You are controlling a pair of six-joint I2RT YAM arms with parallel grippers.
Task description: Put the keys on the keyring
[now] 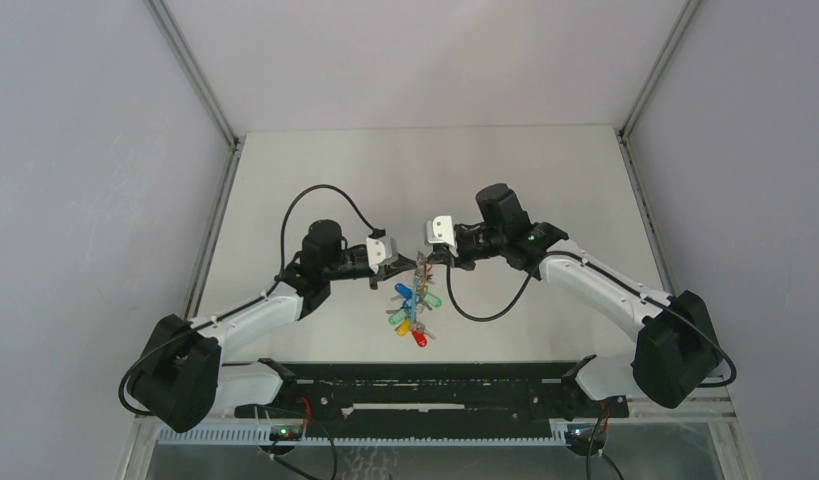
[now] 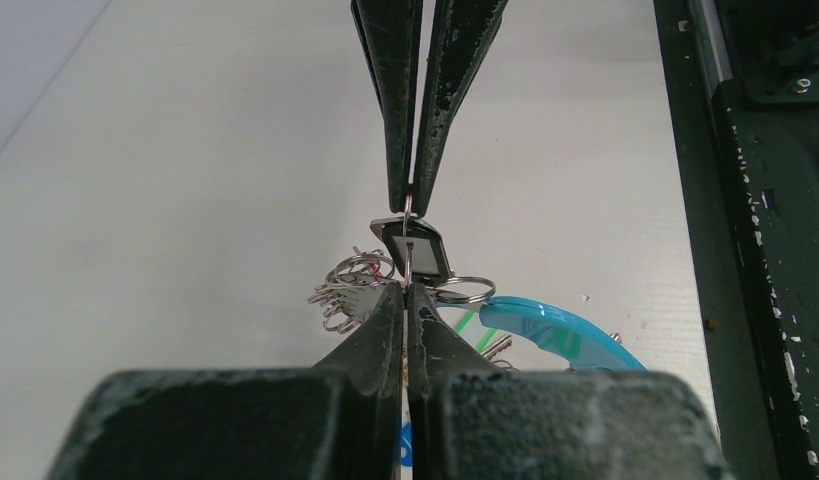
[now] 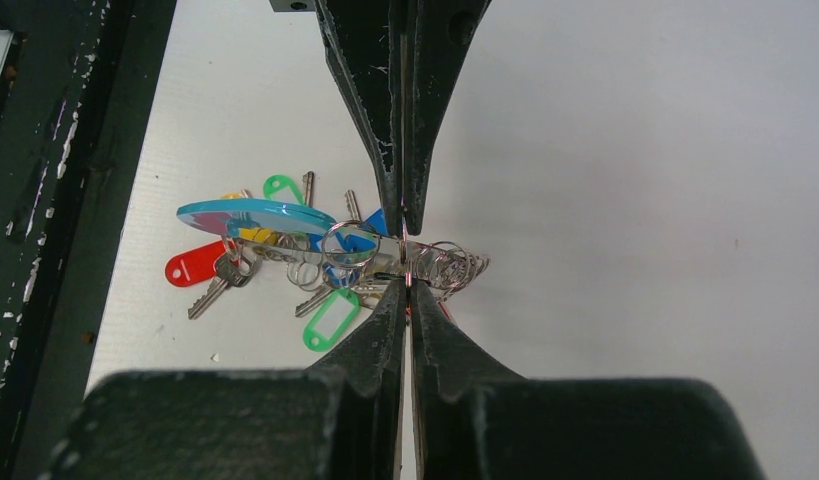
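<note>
The keyring (image 3: 255, 215) shows edge-on, its turquoise-blue segment (image 2: 555, 335) toward the table's near side. Several keys with red (image 3: 190, 268), green (image 3: 330, 320), yellow and blue tags hang from it in a bunch (image 1: 413, 310). A cluster of small silvery split rings (image 3: 450, 265) sits by the fingertips. My left gripper (image 1: 400, 263) and right gripper (image 1: 430, 258) meet tip to tip at mid-table. Both are shut on the same thin wire of the keyring (image 2: 408, 240), from opposite sides. A dark tag with a pale window (image 2: 420, 252) hangs by that wire.
The white table (image 1: 545, 180) is walled by grey panels at the left, right and back. A black rail (image 1: 415, 385) runs along the near edge, just below the key bunch. A black cable loops from each wrist.
</note>
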